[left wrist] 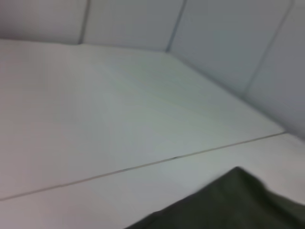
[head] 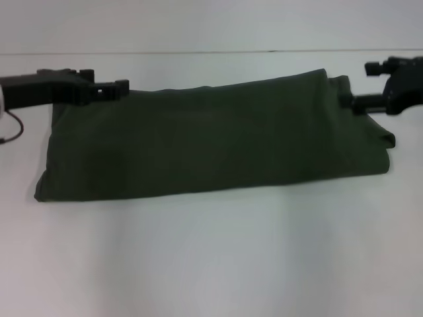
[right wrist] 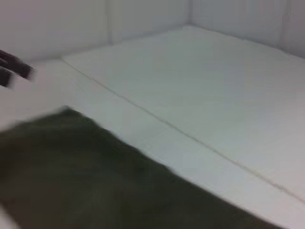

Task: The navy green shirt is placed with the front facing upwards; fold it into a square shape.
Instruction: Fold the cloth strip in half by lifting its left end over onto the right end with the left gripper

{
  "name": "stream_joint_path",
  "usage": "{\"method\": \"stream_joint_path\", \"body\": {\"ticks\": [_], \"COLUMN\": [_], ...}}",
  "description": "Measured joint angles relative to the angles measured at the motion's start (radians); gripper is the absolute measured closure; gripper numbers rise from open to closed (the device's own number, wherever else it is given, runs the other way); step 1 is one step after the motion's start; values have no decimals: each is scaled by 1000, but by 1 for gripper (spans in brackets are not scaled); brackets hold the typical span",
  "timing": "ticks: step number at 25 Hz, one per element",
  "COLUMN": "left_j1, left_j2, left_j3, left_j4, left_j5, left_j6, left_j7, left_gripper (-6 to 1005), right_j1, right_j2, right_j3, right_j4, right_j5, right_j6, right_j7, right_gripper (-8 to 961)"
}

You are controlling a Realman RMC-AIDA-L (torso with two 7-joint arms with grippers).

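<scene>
The navy green shirt (head: 211, 142) lies folded into a long flat band across the white table (head: 211, 257), with no lettering or collar showing. My left gripper (head: 121, 88) is at the band's far left corner, well above the cloth. My right gripper (head: 347, 102) is above the far right corner, where the layers bunch a little. In the left wrist view only a corner of the shirt (left wrist: 228, 205) shows. The right wrist view looks along the shirt (right wrist: 95, 181), with the left gripper (right wrist: 14, 71) blurred at the far end.
A thin seam (head: 211, 51) runs across the table behind the shirt. White walls (left wrist: 228, 43) stand beyond the table. A dark cable (head: 12, 129) hangs by the left arm. Bare tabletop stretches in front of the shirt.
</scene>
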Motion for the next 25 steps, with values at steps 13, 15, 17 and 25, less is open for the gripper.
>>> {"method": "stream_joint_path", "body": {"ticks": [13,15,17,25], "left_j1": [156,169,181,202], "left_j2": [-43,-43,-43,-44], "left_j3": [-104,-105,-106,-114], "left_j4": [-4,-4,-4,64], "left_j5": [-118,-102,-88,60], "left_j6": [166,156,137,99], "left_j7": [132,139,144,132], "left_gripper": [67,67,66,66], "right_j1": [-106,-105,-110,-116], "right_j2": [47,44,45,43], "right_j3": [-24,-26,-27,-31], "right_j4": [96,132,148,175], "right_j5": [151,147,144,143], "right_j6": [-350,-373,-381,-376], "right_j7": [-263,-299,-337,-387], "right_gripper": [34,33,32,29]}}
